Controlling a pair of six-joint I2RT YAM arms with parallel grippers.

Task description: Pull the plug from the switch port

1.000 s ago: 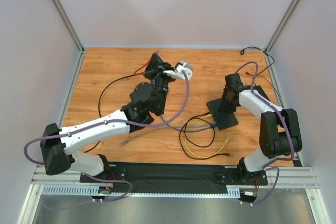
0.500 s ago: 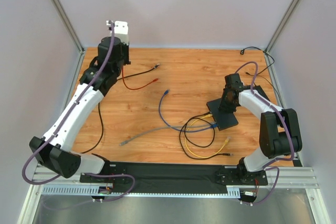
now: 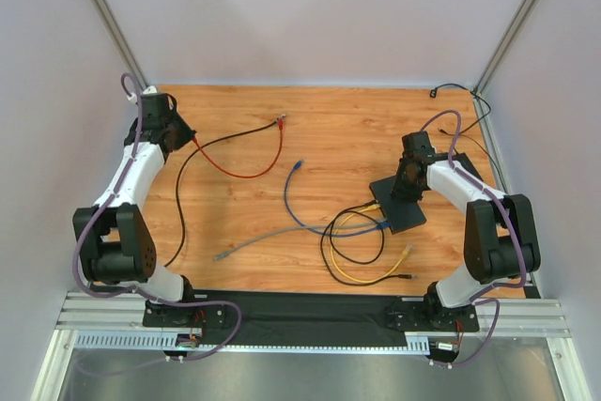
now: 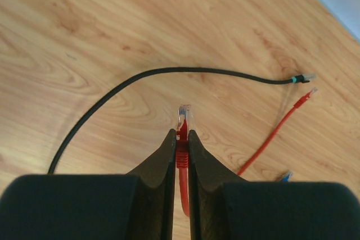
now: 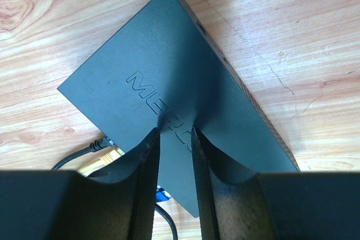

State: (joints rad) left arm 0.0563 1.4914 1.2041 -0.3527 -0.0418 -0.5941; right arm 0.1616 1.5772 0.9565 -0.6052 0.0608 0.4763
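The flat black switch (image 3: 406, 213) lies right of centre, and my right gripper (image 3: 406, 183) stands over it. In the right wrist view its open fingertips (image 5: 175, 132) rest on the switch's top (image 5: 169, 54), nothing between them. A yellow plug (image 5: 106, 155), a black plug (image 5: 95, 146) and a blue plug (image 5: 163, 194) sit in the switch ports along its near-left edge. Far left, my left gripper (image 3: 177, 131) is shut on the plug (image 4: 183, 117) of a red cable (image 3: 239, 174), well away from the switch. In the left wrist view the jaws (image 4: 181, 133) pinch the plug's red boot.
A long black cable (image 3: 180, 194) curves past the left arm, its plug (image 4: 301, 77) near the red cable's other end (image 4: 306, 95). A loose blue cable (image 3: 293, 199), grey cable (image 3: 249, 243) and yellow cable (image 3: 366, 274) lie mid-table. A thin black cord (image 3: 451, 89) lies back right. Walls enclose the table.
My left arm has swung from the back middle of the table to the far left, trailing the red cable with it. The right arm and the switch have not moved.
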